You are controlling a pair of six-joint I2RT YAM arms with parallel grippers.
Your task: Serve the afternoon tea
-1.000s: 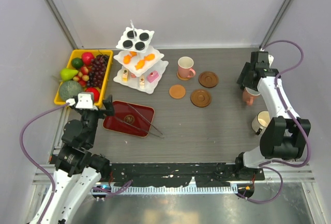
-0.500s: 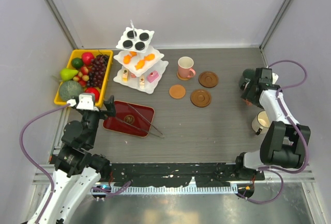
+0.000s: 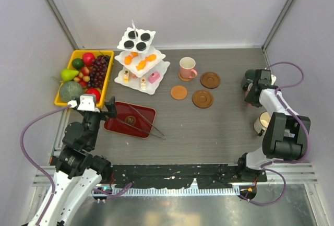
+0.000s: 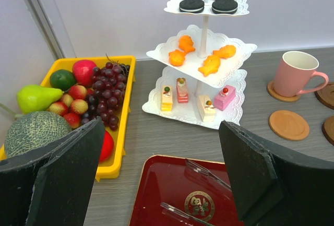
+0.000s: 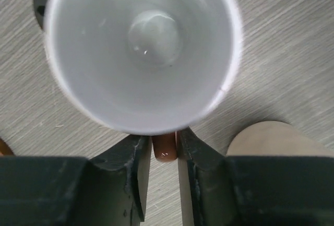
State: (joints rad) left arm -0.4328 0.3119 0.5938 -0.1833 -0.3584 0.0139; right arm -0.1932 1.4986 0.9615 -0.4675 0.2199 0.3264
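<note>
One mug [image 5: 143, 54] sits directly beneath the right end effector [image 5: 164, 146], handle pinched between near-closed jaws, probably for carrying to a coaster [image 3: 202, 98] leftward; the left end effector [image 4: 162, 147] gapes empty.

**Items on the table, by count.** One white three-tier stand [image 4: 242, 46], carrying four black round biscuits [image 4: 193, 6], four orange pastries [image 4: 210, 64] and four small iced cakes [image 4: 224, 98]. Four mugs: one pink mug [image 3: 187, 68], one cream mug [image 3: 261, 124], one brown-handled mug [image 5: 143, 54], one dark green mug. Four round brown coasters [image 3: 202, 99]. One yellow tray [image 3: 108, 82] of fruit [image 4: 36, 98]. One red tray [image 3: 120, 116]. One pair of tongs [image 3: 151, 127]
</note>
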